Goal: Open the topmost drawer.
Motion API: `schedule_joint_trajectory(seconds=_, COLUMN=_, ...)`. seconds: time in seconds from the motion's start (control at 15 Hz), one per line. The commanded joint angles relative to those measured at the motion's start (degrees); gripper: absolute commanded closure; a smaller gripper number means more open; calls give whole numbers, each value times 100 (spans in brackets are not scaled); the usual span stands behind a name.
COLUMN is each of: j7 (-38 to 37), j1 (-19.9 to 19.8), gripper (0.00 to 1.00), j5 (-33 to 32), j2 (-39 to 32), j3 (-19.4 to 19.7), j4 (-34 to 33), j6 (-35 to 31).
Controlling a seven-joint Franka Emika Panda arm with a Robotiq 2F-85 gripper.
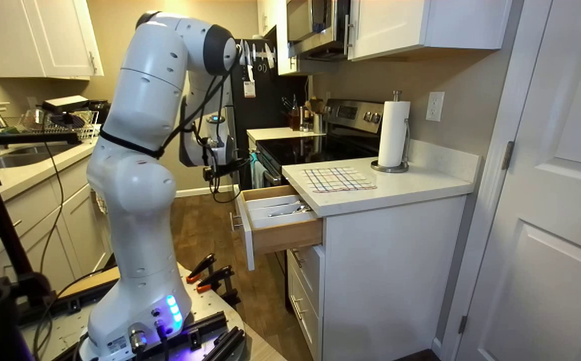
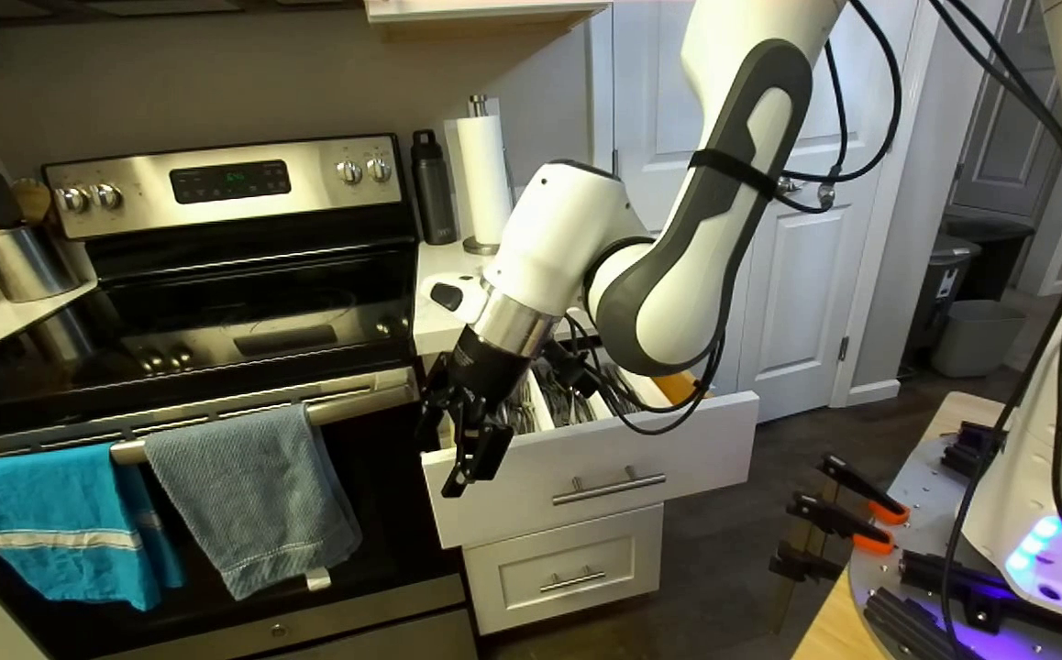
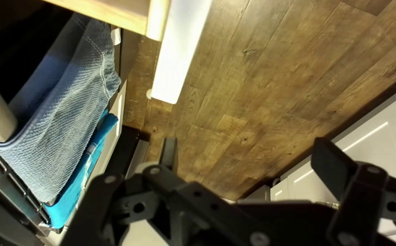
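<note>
Far left in an exterior view, a turquoise dish towel hangs off the oven door handle, with a blue-gray dish towel beside it; don't hook that second one. Next over is the Robotiq gripper, its fingers spread wide with nothing between them in the wrist view; it hangs near the oven-side end of the topmost drawer; can't tell if they touch. The drawer is already pulled well out from under the counter, cutlery showing, so imo opening is basically done and the step in hand is getting clear; I'd lift straight up first, fingers wide, then back off; starting sideways could nudge the drawer. The bar handle is further right, apart from the gripper; no need to grab it unless you want more travel (can't tell if the drawer's at its stop); mind the cable loop; it droops by the drawer's top edge and could snag.
</note>
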State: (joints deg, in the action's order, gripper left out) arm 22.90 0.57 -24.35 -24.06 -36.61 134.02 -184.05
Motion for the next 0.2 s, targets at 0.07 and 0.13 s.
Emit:
schedule_joint_trajectory(seconds=0.07, j7=0, j1=0, gripper=0, j5=0, j2=0, j3=-12, j4=0, j6=0)
schedule_joint_trajectory(seconds=0.13, j7=0, j1=0, gripper=0, j5=0, j2=0, j3=-15, j4=0, j6=-1)
